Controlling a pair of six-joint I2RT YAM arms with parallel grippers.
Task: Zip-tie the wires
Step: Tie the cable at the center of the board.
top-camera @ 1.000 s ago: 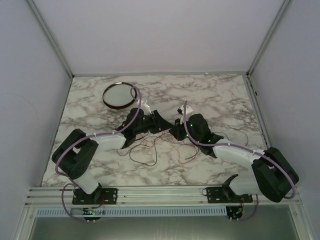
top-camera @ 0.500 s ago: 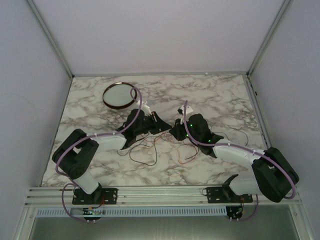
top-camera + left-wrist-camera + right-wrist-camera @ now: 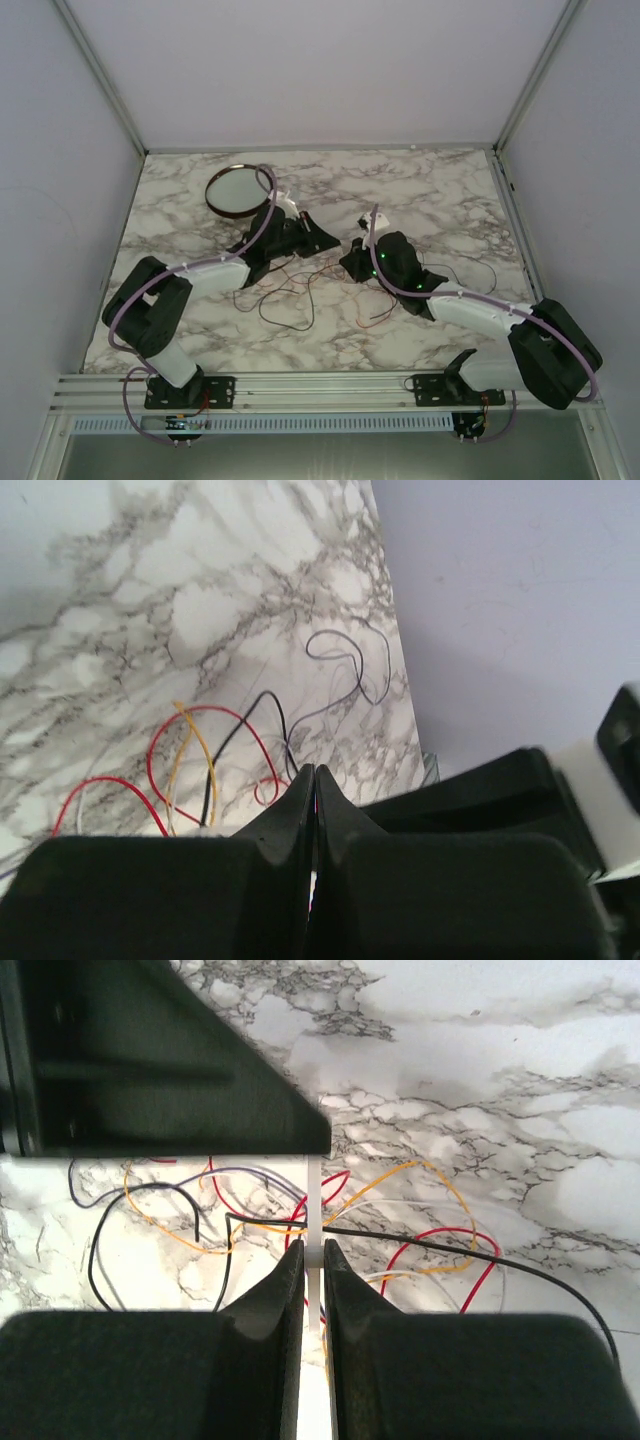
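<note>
Right wrist view has the right gripper (image 3: 314, 1255) clenched on a white tie (image 3: 315, 1195), the strip standing in the narrow slot between its fingers. From there the tie runs straight away from the fingertips, its long axis in line with the gripper. Its far end meets the tip of the left gripper (image 3: 318, 1146), which comes in from the upper left. The left wrist view shows that gripper's fingers pressed flat together. Whether they pinch the tie's end or only touch it, I cannot tell.

The wires (image 3: 350, 1230) lie just behind the tie, red, black, orange and purple strands sprawled loosely on the marble surface (image 3: 520, 1080). Several cross the tie's line nearly square to it, close to the right fingertips. A black strand passes right at the tips, and the others loop out to both sides. Whether the tie goes round any strand or merely hangs over them is not clear.

From above, both grippers meet near the middle of the surface. The tangle spreads from under them toward the near edge, more on the left arm's side.

So the tie spans gripper to gripper, with the wires crosswise beneath it. My guess is that the coming move works along that axis, one end drawn against the other. The loose loops could slip out sideways if the tie is not round them.
</note>
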